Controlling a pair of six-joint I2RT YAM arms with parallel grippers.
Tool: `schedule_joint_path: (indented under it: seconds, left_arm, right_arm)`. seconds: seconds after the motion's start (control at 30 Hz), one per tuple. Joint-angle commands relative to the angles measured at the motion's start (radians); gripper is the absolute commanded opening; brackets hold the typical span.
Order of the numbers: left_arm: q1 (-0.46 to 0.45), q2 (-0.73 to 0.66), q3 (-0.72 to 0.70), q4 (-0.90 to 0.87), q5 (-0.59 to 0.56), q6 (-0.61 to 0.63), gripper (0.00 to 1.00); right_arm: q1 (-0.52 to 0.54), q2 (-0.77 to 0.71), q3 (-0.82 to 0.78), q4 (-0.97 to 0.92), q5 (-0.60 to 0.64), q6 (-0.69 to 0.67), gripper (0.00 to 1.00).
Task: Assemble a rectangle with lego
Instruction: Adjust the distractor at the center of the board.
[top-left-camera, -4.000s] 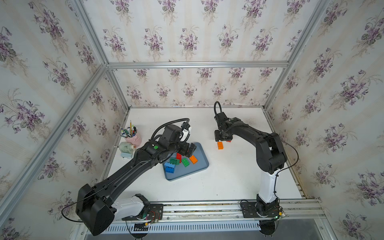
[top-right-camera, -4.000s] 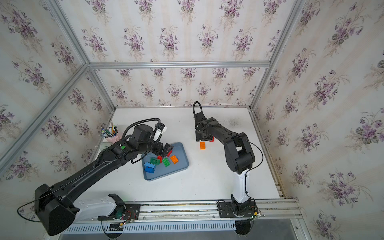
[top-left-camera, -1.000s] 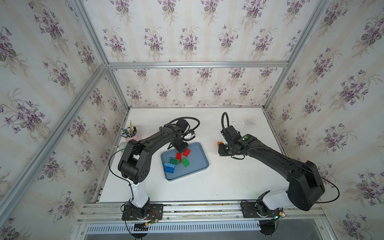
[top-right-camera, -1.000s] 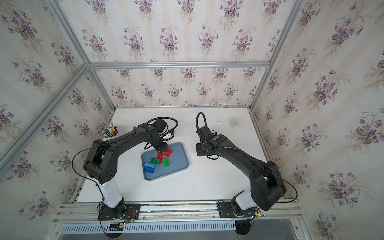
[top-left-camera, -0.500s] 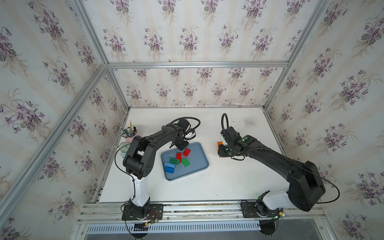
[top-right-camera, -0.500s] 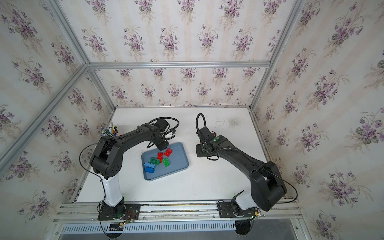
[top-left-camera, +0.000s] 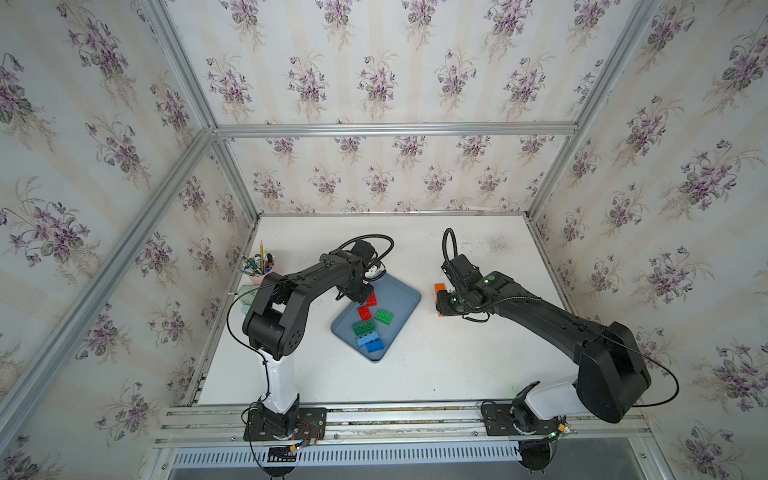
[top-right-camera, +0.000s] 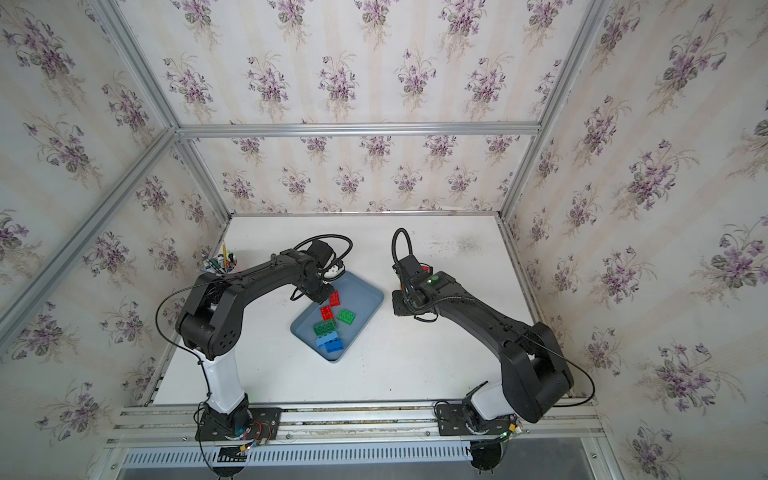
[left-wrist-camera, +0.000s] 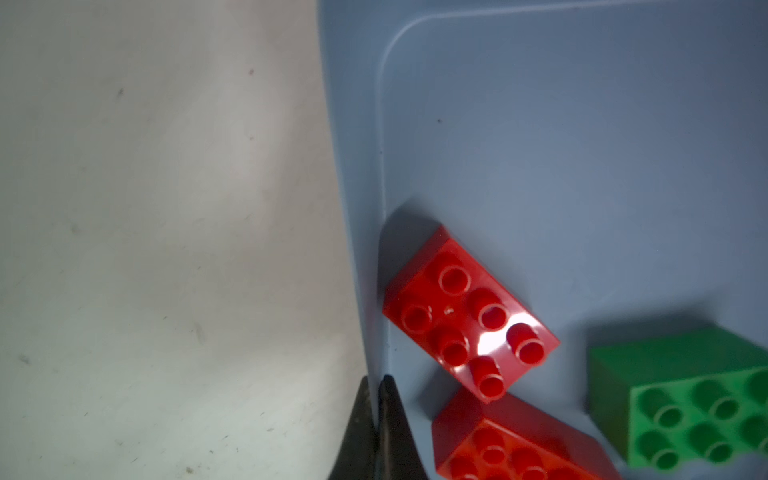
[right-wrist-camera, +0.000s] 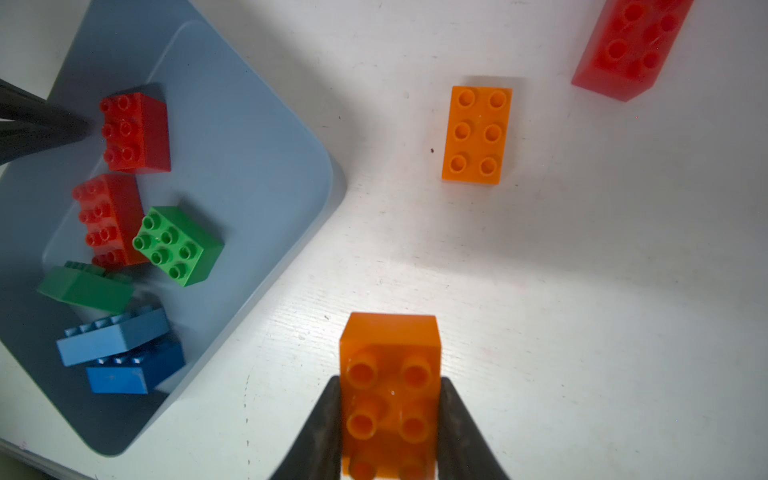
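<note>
1. Placement step: right gripper clamps orange brick over table, near loose orange brick.
2. Meanwhile left gripper pinches tray rim shut; spare bricks lie inside.
3. Next, I judge: align and set held brick flush against loose one.

The left arm arches forward from its base, elbow raised and wrist pitched downward. The left claw points down, its fingers drawn together with only a hairline gap. The right arm extends low, forward and inward. The right claw is clamped on an orange brick, one finger against each long side.
</note>
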Motion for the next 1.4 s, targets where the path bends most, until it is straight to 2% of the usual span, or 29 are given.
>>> schedule_joint_path:
  seconds: [0.0, 0.2, 0.4, 0.6, 0.77, 1.07, 1.2, 1.27, 1.3, 1.33, 1.37]
  left_arm:
    - [0.006, -0.003, -0.010, -0.022, -0.120, -0.066, 0.00]
    - [0.051, -0.052, -0.071, -0.031, -0.247, -0.167, 0.01]
    - [0.118, -0.082, -0.133, -0.069, -0.277, -0.302, 0.01]
    - [0.171, -0.128, -0.191, -0.057, -0.222, -0.378, 0.02]
    - [0.179, -0.146, -0.202, -0.042, -0.204, -0.405, 0.05]
    - [0.181, -0.203, -0.254, 0.002, -0.181, -0.435, 0.20]
    - [0.181, -0.247, -0.253, 0.005, -0.202, -0.445, 0.39]
    - [0.181, -0.276, -0.246, 0.000, -0.215, -0.448, 0.62]
    - [0.181, -0.294, -0.240, -0.007, -0.222, -0.450, 0.92]
    - [0.180, -0.312, -0.233, -0.009, -0.217, -0.440, 1.00]
    - [0.181, -0.327, -0.224, -0.011, -0.207, -0.431, 1.00]
  right_arm:
    - [0.000, -0.005, 0.002, 0.022, 0.004, 0.005, 0.33]
    - [0.001, -0.022, -0.013, 0.027, 0.010, 0.005, 0.33]
    - [0.001, -0.023, -0.039, 0.044, 0.020, 0.003, 0.33]
    - [-0.010, -0.006, -0.096, 0.084, 0.031, 0.008, 0.33]
    - [-0.034, 0.042, -0.130, 0.116, 0.045, 0.009, 0.33]
    - [-0.039, 0.159, -0.091, 0.150, 0.102, 0.005, 0.32]
    - [-0.039, 0.206, -0.054, 0.160, 0.092, 0.015, 0.32]
    - [-0.039, 0.226, -0.034, 0.159, 0.094, 0.021, 0.32]
    - [-0.039, 0.234, -0.026, 0.159, 0.096, 0.024, 0.32]
    - [-0.039, 0.242, -0.019, 0.159, 0.097, 0.025, 0.32]
    - [-0.039, 0.250, -0.015, 0.160, 0.099, 0.027, 0.32]
